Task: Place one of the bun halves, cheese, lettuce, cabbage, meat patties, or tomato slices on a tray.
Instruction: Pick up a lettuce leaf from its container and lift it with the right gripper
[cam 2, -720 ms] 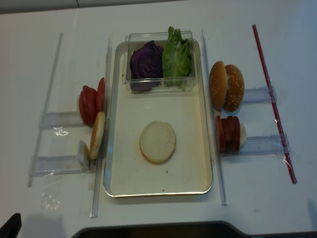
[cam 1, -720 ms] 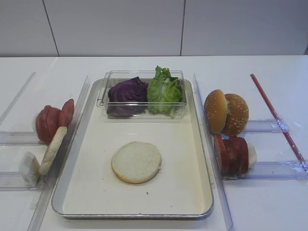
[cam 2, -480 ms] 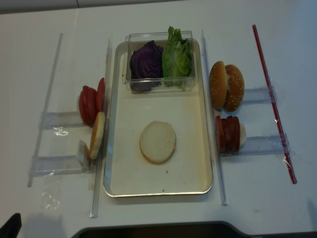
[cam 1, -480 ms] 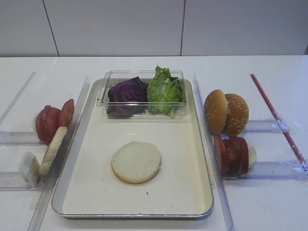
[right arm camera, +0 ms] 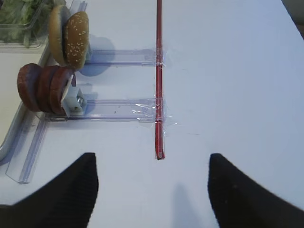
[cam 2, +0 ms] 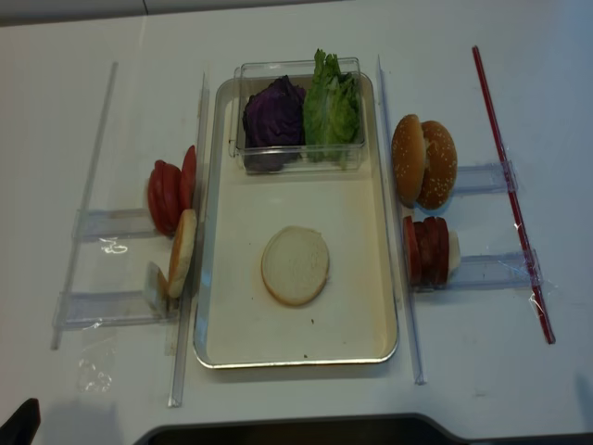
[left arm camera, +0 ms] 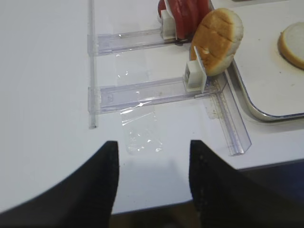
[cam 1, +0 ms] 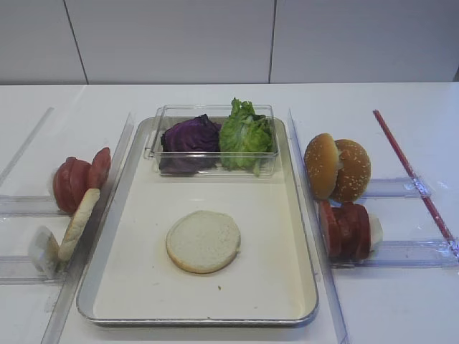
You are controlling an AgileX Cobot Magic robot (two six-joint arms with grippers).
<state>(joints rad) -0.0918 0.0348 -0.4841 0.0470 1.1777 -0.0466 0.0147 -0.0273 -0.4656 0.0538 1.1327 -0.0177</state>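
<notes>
A flat pale bun half lies in the middle of the silver tray. At the tray's back a clear box holds the purple cabbage and green lettuce. Two sesame bun halves and the meat patties stand in racks to the right. Tomato slices and another bun half stand to the left. Cheese is out of view. My right gripper is open over bare table, right of the patties. My left gripper is open near the table's front edge, with nothing in it.
A red strip runs along the table on the far right, taped over clear plastic rails. Clear rails and an upright clear guide flank the tray's left side. The table's front edge is close under the left gripper.
</notes>
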